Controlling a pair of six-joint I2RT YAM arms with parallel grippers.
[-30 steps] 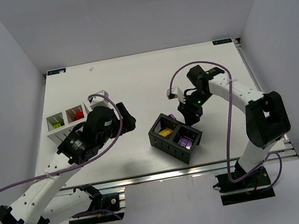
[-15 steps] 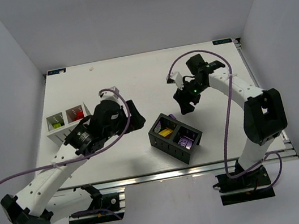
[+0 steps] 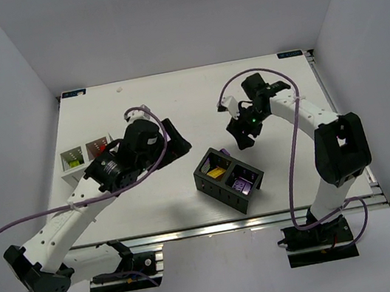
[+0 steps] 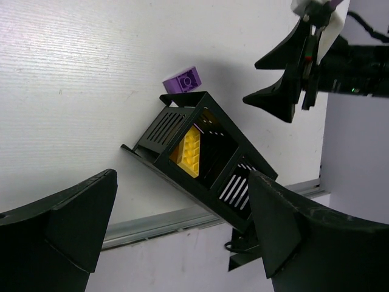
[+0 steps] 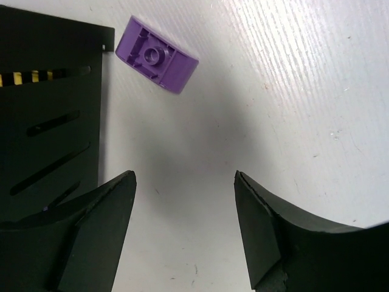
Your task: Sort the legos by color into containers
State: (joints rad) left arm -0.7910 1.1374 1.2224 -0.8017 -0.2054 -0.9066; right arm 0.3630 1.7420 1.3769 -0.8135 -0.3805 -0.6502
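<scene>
A white bench [image 3: 172, 97] stands between pale grey walls [image 3: 10, 72]. At the left, a white two-compartment plastic box [image 3: 84, 154] holds a lime green brick [image 3: 72, 164] and a red brick [image 3: 96, 148]. The left gripper [image 3: 174, 146] gapes wide and empty. A black slotted two-compartment box [image 3: 218, 193] holds a yellow brick [image 3: 217, 174] and a purple brick [image 3: 240, 184]. A loose purple studded brick [image 5: 157, 55] lies on the bench just beside this box. The right gripper [image 5: 182, 188] hangs above it, spread and empty.

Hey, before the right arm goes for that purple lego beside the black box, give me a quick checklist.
1. Right gripper open and empty: ok.
2. Purple lego centred between its fingers: not ok, it lies off to one side.
3. Lego clear of the black box: cannot tell, very close.
4. Left gripper out of the way: ok, open, empty, back from the box.
5. Room in the purple cell: cannot tell.
</scene>
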